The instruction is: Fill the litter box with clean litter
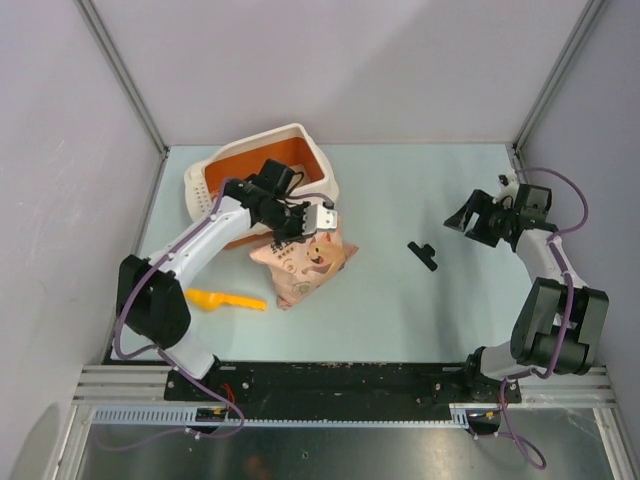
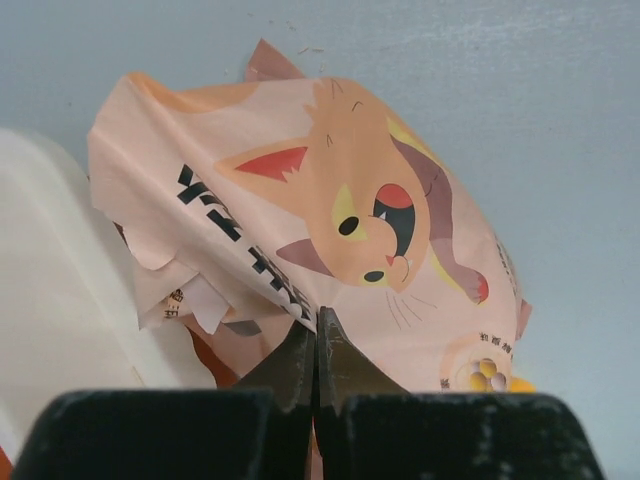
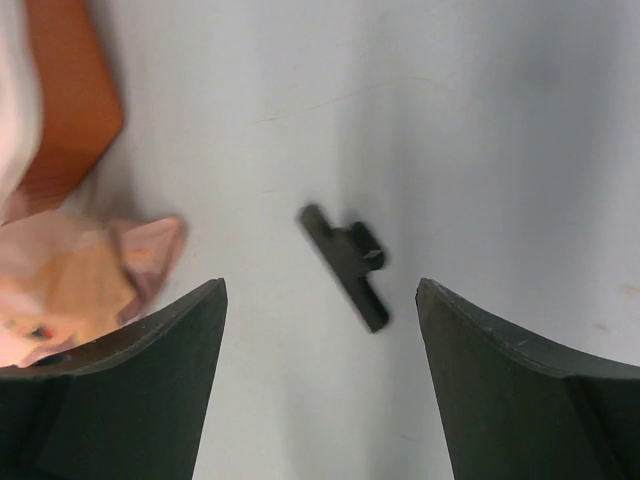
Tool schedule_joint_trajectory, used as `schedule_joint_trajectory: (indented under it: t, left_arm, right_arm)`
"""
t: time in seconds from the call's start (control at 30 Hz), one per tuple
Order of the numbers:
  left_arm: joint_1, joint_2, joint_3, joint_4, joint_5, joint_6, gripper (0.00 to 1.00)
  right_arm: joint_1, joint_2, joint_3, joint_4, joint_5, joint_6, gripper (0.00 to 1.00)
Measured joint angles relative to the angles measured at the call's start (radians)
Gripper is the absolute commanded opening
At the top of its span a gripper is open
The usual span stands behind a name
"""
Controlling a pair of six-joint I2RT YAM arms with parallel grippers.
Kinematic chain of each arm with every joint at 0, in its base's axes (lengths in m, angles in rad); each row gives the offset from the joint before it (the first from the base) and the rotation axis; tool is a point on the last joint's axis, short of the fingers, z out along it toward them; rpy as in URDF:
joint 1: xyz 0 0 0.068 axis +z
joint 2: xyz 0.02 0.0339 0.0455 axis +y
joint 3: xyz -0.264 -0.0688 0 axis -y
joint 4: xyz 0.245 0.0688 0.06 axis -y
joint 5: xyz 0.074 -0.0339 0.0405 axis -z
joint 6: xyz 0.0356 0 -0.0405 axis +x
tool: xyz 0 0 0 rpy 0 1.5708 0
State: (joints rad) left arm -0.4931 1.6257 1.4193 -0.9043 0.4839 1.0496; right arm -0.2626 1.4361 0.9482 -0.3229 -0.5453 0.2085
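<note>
The litter box [image 1: 262, 137] sits back left on the table [image 1: 400, 300], just behind the left claw [image 1: 325, 217]. That claw is pressed together at the printed bag's [image 1: 305, 262] top edge, possibly pinching it. The right claw [image 1: 460, 219] gapes wide, well apart.

pale blue-grey table [image 1: 420, 190], flat, walled on three sides. far left: litter box [image 1: 196, 188], cream outside and orange inside, set askew to the table edges; just beside its near side, a crumpled pink-beige printed bag [image 1: 305, 262] with a cartoon cat face turned upward; nearer the front edge on the left, a yellow-orange scoop [image 1: 225, 299] lying flat, apart from the bag. right of centre: one small black t-shaped piece [image 1: 422, 255], lying alone, well apart from the rest.
</note>
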Motion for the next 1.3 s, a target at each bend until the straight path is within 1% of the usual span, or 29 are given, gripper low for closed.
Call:
schedule_joint_trajectory:
  t: [0.07, 0.1, 0.17, 0.23, 0.3, 0.33, 0.4, 0.53, 0.7, 0.87, 0.9, 0.97, 1.1, 1.17, 1.27, 1.3]
  left_arm:
    - [-0.023, -0.016, -0.002, -0.004, -0.014, 0.010, 0.00]
    - [-0.031, -0.024, -0.005, -0.005, -0.016, 0.011, 0.00]
    - [-0.045, -0.043, -0.018, -0.002, -0.016, 0.009, 0.00]
    - [-0.057, -0.068, -0.046, 0.010, -0.019, 0.008, 0.00]
    - [-0.062, -0.094, -0.076, 0.024, -0.023, 0.008, 0.00]
    - [-0.068, -0.108, -0.092, 0.031, -0.029, 0.007, 0.00]
    - [-0.079, -0.125, -0.110, 0.039, -0.033, 0.006, 0.00]
    - [-0.093, -0.150, -0.136, 0.050, -0.037, -0.003, 0.00]
    - [-0.095, -0.161, -0.146, 0.063, -0.048, -0.022, 0.00]
    - [-0.098, -0.179, -0.163, 0.068, -0.060, -0.031, 0.00]
    - [-0.099, -0.182, -0.164, 0.068, -0.061, -0.032, 0.00]
    - [-0.101, -0.185, -0.166, 0.066, -0.063, -0.037, 0.00]
    - [-0.101, -0.186, -0.167, 0.068, -0.068, -0.040, 0.00]
    - [-0.102, -0.189, -0.168, 0.068, -0.075, -0.040, 0.00]
    - [-0.103, -0.209, -0.178, 0.069, -0.087, -0.040, 0.00]
    - [-0.103, -0.221, -0.183, 0.068, -0.089, -0.040, 0.00]
  right_arm:
    - [0.024, 0.002, 0.002, 0.018, -0.077, -0.003, 0.82]
    - [0.060, 0.006, 0.009, 0.022, -0.118, -0.013, 0.82]
    - [0.160, 0.027, 0.050, 0.016, -0.193, -0.045, 0.83]
    - [0.304, 0.063, 0.125, 0.017, -0.250, -0.084, 0.82]
    - [0.423, 0.108, 0.204, 0.047, -0.297, -0.101, 0.82]
    - [0.470, 0.132, 0.236, 0.071, -0.322, -0.098, 0.82]
    - [0.525, 0.189, 0.289, 0.123, -0.364, -0.077, 0.82]
    - [0.579, 0.349, 0.396, 0.202, -0.415, -0.039, 0.82]
    - [0.647, 0.502, 0.507, 0.217, -0.471, -0.024, 0.80]
    - [0.700, 0.536, 0.539, 0.217, -0.562, -0.002, 0.76]
    - [0.707, 0.537, 0.540, 0.216, -0.580, 0.000, 0.72]
    - [0.714, 0.537, 0.546, 0.215, -0.611, 0.001, 0.67]
    - [0.723, 0.537, 0.557, 0.187, -0.634, -0.009, 0.68]
    - [0.727, 0.538, 0.566, 0.153, -0.634, -0.032, 0.66]
    - [0.734, 0.541, 0.586, 0.086, -0.631, -0.086, 0.56]
    - [0.737, 0.541, 0.588, 0.073, -0.628, -0.098, 0.51]
